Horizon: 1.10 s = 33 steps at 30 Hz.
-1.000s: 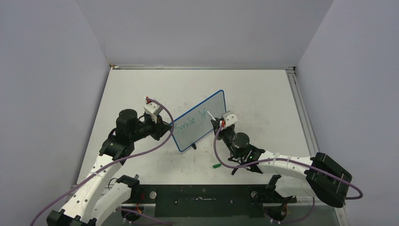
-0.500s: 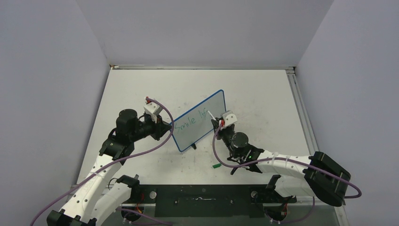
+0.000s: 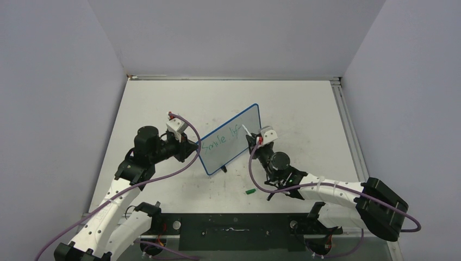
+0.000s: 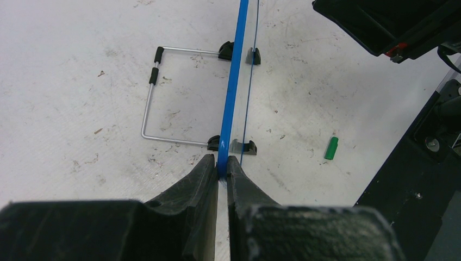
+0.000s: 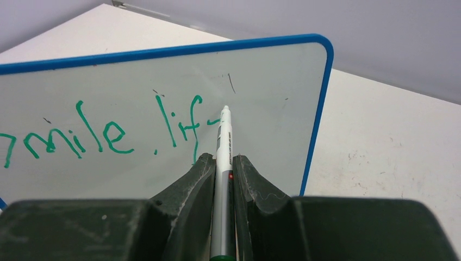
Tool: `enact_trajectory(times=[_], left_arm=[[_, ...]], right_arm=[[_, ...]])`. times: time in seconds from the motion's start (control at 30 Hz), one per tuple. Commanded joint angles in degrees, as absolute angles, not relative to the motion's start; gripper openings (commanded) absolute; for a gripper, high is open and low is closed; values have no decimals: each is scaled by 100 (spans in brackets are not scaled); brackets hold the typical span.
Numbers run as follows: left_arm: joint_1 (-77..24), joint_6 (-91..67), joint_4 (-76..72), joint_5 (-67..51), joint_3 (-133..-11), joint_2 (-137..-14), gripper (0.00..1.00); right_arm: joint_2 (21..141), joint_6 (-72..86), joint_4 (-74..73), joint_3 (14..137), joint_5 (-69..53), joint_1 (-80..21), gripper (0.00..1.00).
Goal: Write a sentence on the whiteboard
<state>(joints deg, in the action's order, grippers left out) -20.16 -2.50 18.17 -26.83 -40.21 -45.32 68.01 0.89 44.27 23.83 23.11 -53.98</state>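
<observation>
The whiteboard (image 3: 231, 138), white with a thin blue frame, stands upright on small black feet in the middle of the table. My left gripper (image 3: 197, 147) is shut on its left edge; the left wrist view shows the blue frame (image 4: 232, 98) edge-on between my fingers (image 4: 223, 169). Green handwriting (image 5: 103, 133) reads "mile. lif" in the right wrist view. My right gripper (image 5: 223, 163) is shut on a white marker (image 5: 223, 147), whose tip touches the board just right of the "f". From above the right gripper (image 3: 254, 140) sits at the board's right part.
A small green marker cap (image 3: 250, 191) lies on the table in front of the board; it also shows in the left wrist view (image 4: 331, 148). The board's wire stand (image 4: 163, 95) rests behind it. Grey walls enclose the table.
My right gripper has shifted slightly right and up along the board with the marker, and the writing after "Smile" has grown a little. The left arm and the board have not moved.
</observation>
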Motion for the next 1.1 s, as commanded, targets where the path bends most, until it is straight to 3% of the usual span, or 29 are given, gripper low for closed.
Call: enact_trajectory(times=[0.0,1.07], left_arm=[[-2042,-264,2013,-2716,-4069,-4562,0],[-2040,-264,2010,-2750,-4078,-4562,0]], right_arm=[[6456,86,4679,2467,2217,-5384,5],[7027,244,4489,2480,2065,-5379,5]])
